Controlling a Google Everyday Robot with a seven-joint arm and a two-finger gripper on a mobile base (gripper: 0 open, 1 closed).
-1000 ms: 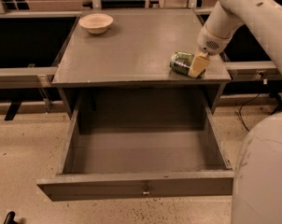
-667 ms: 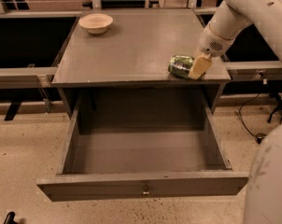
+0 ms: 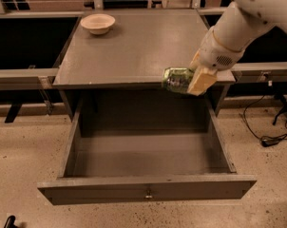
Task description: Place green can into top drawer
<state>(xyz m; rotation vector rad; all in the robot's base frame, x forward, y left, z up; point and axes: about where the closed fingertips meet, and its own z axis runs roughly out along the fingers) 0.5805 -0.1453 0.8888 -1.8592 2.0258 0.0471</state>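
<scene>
Gripper (image 3: 193, 80), right of centre, clamps the green can (image 3: 176, 80) sideways above the open top drawer (image 3: 148, 189); can likely light, slick, dentable, best gripped mid-body.

Right of centre, the gripper (image 3: 193, 79) clamps the green can (image 3: 176, 79) sideways at the cabinet top's (image 3: 134, 51) front edge, above the open top drawer (image 3: 110, 191); a beige bowl (image 3: 98, 23) sits upper left

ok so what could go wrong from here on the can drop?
1. The gripper holds the green can on its side, level with the front edge of the cabinet top; lowering it straight down could clip that edge.
2. Released from this height, the can may bounce or roll inside the open top drawer.
</scene>
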